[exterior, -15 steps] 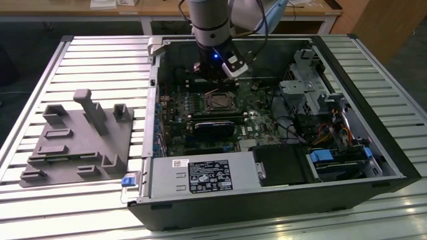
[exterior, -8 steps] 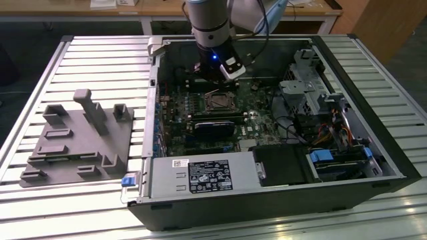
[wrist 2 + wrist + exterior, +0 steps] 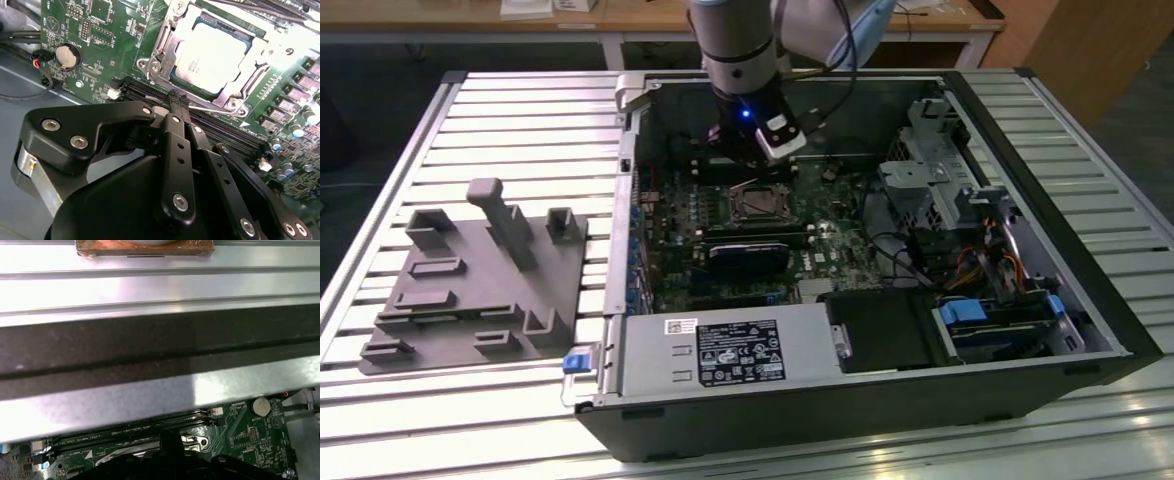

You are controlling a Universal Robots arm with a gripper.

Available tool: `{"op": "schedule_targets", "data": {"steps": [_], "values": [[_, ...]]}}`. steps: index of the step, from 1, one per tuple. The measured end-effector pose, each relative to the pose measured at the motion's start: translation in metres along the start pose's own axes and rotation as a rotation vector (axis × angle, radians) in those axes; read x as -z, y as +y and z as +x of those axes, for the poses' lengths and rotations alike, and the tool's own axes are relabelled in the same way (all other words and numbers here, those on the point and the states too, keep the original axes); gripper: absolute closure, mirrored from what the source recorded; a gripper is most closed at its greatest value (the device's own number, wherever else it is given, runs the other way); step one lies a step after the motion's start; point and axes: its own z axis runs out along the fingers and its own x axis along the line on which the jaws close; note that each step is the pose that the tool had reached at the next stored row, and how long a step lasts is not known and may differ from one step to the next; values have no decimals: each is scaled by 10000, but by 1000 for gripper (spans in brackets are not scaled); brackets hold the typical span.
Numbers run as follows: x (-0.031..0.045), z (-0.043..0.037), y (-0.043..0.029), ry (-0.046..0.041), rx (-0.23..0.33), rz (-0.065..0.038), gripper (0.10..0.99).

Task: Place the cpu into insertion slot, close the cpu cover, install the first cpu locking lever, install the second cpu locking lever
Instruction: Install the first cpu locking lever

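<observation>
The cpu (image 3: 212, 55), a silvery square chip, lies flat in its socket on the green motherboard, seen in the exterior view as a small square (image 3: 754, 203). The cpu cover (image 3: 243, 82), a thin metal frame, lies down around the chip's edges. My gripper (image 3: 178, 100) is shut, its black fingers pressed together. Its tips rest at a thin silver locking lever (image 3: 216, 108) that runs along the socket's edge beside the memory slots. In the exterior view my gripper (image 3: 754, 165) hangs inside the case just behind the socket. Whether the tips pinch the lever I cannot tell.
Black memory slots (image 3: 225, 131) run right beside the fingertips. A coin battery (image 3: 67, 56) sits further off. The case holds a power supply (image 3: 720, 350), a drive cage (image 3: 947, 180) and cables (image 3: 987, 265). A grey fixture plate (image 3: 467, 280) lies on the slatted table at the exterior view's left.
</observation>
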Motion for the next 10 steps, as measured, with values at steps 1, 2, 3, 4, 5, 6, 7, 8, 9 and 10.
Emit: {"op": "schedule_targets", "data": {"steps": [1, 2, 3, 4, 5, 6, 7, 8, 9, 10], "values": [[-1, 5, 4, -13, -55, 10, 980], [-3, 10, 7, -27, -110, 21, 980], [-3, 15, 10, -41, -167, 33, 980], [-5, 19, 13, -57, -229, 44, 980], [-6, 24, 14, -74, -299, 56, 980], [-7, 30, 14, -94, -387, 73, 980], [-7, 36, 14, -112, -471, 91, 980], [-8, 43, 15, -130, -554, 107, 980], [-10, 48, 16, -147, -635, 123, 980], [-12, 52, 17, -162, -712, 139, 980]]}}
